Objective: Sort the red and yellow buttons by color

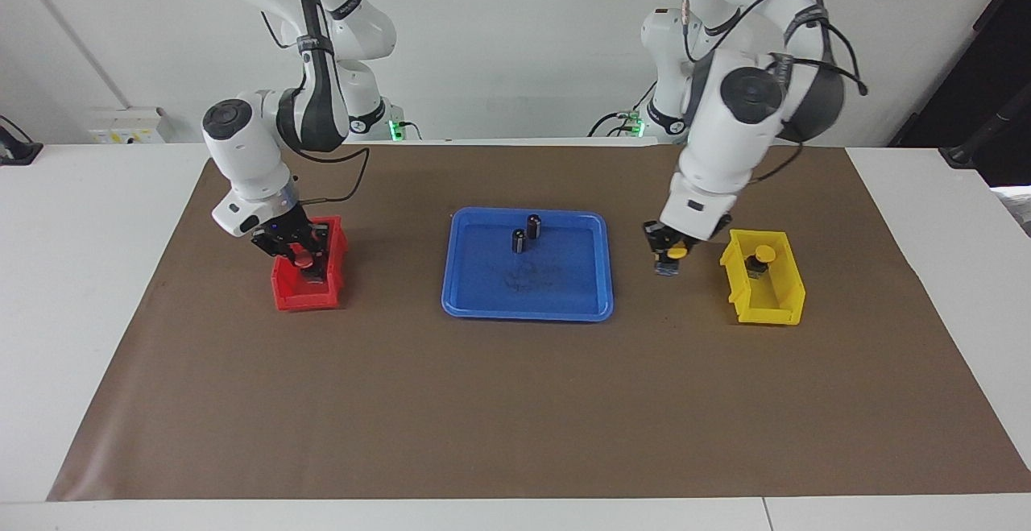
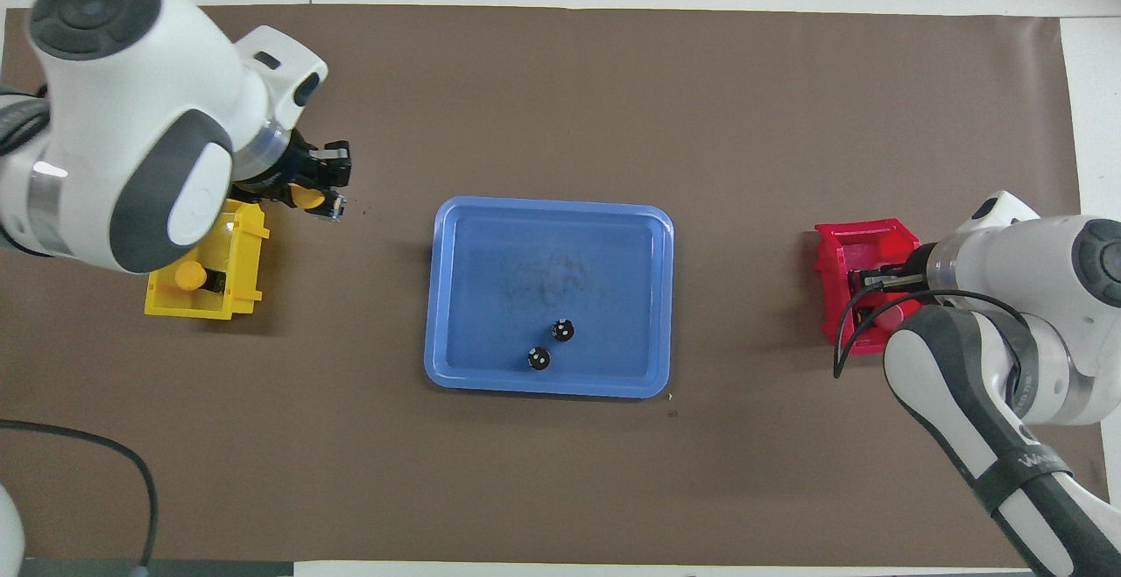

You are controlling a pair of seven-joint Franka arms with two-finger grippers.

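My left gripper [image 1: 671, 255] is shut on a yellow button [image 1: 678, 252] and hangs over the brown mat between the blue tray [image 1: 527, 307] and the yellow bin [image 1: 765, 305]. From overhead this yellow button [image 2: 308, 197] shows just beside the yellow bin [image 2: 245, 244]. A second yellow button [image 1: 763, 255] sits inside that bin. My right gripper [image 1: 304, 261] is lowered into the red bin [image 1: 310, 296], with a red button [image 1: 302, 259] at its tips. My right arm hides only the right part of the red bin [image 2: 841, 249] from overhead.
Two small dark capless cylinders [image 1: 533, 226] [image 1: 518, 241] stand in the blue tray [image 2: 442, 297] on the side nearer to the robots. A brown mat [image 1: 515, 402] covers the table under both bins and the tray.
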